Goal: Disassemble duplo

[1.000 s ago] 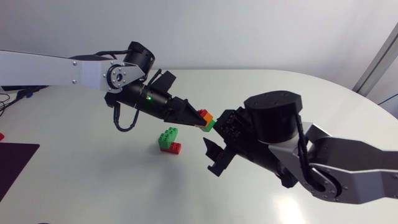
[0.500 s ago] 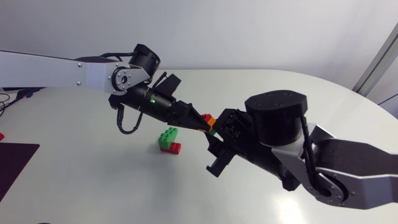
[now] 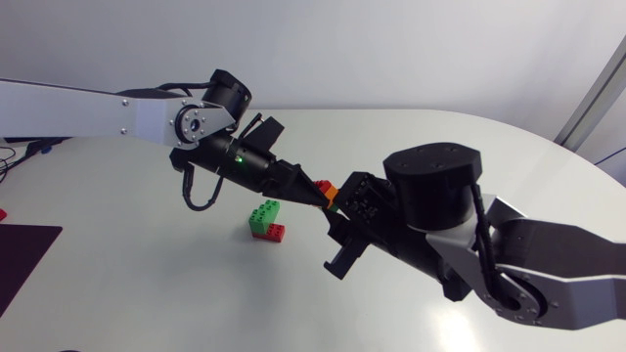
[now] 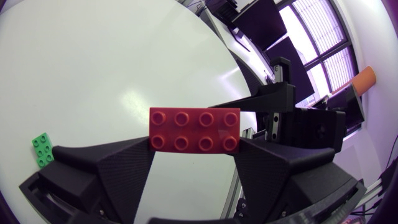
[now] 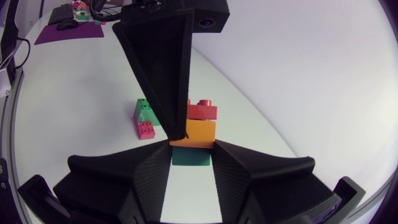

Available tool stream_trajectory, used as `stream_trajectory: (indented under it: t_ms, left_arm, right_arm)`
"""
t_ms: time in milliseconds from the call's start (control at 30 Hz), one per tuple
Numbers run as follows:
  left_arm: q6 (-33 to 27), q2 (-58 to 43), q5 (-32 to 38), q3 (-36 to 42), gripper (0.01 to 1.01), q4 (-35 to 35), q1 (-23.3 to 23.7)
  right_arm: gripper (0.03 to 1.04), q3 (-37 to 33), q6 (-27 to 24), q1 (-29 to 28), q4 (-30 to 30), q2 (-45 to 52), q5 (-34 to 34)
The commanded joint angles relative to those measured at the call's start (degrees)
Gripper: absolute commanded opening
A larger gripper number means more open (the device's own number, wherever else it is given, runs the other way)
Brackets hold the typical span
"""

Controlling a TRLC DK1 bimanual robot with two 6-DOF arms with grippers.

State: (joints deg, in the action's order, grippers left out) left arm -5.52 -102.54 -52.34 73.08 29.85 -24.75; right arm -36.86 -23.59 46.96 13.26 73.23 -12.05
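A small duplo stack (image 3: 327, 192) hangs in the air above the table (image 3: 147, 293): red brick on top, orange in the middle, green below. My left gripper (image 3: 315, 189) comes in from the left and is shut on the red brick (image 4: 194, 129), one finger on each short end. My right gripper (image 3: 334, 209) meets the stack from the right. In the right wrist view its fingers press both sides of the green brick (image 5: 191, 156), under the orange brick (image 5: 193, 132) and the red brick (image 5: 203, 111). A left gripper finger (image 5: 163, 68) hides part of the stack.
A second small assembly, green bricks on a red one (image 3: 266, 219), stands on the table below and to the left of the grippers; it also shows as the green and red assembly (image 5: 145, 119) and as a green brick (image 4: 42, 149). A dark purple mat (image 3: 22, 262) lies at the table's left edge.
My right gripper rose to the stack and closed its fingers around the stack's lower end. The left arm shifted slightly right with the stack, then held still.
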Motion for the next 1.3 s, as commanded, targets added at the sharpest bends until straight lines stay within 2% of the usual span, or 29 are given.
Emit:
stream_trajectory:
  t_ms: [0,233,267,367,400,1133,1267]
  left_arm:
    - [2.18,2.43,-2.68,2.07,0.387,-0.23,0.14]
    - [2.27,3.05,-2.77,2.16,0.387,0.04,-1.17]
    - [2.18,2.96,-2.77,2.16,0.387,0.04,-1.35]
    - [2.18,2.61,-2.77,2.16,0.387,0.04,-1.70]
    - [2.18,2.52,-2.77,2.16,0.387,0.04,-1.88]
    - [2.18,3.75,-2.42,2.51,0.387,0.21,-0.91]
    - [1.48,3.23,-1.98,2.24,0.389,0.13,-0.21]
  right_arm:
    - [0.35,1.62,-1.37,2.26,-1.22,1.56,1.51]
    - [0.38,1.62,-1.10,2.79,-0.42,0.86,1.51]
    - [0.43,1.53,-1.10,2.79,-0.60,0.60,1.51]
    - [0.82,1.53,-1.10,2.79,-1.13,0.24,1.51]
    - [0.89,1.62,-1.10,2.87,-1.22,0.24,1.51]
    - [0.89,3.46,-2.33,0.50,-1.04,-1.95,1.51]
    - [0.81,3.38,-2.51,0.15,-1.13,-2.74,1.51]
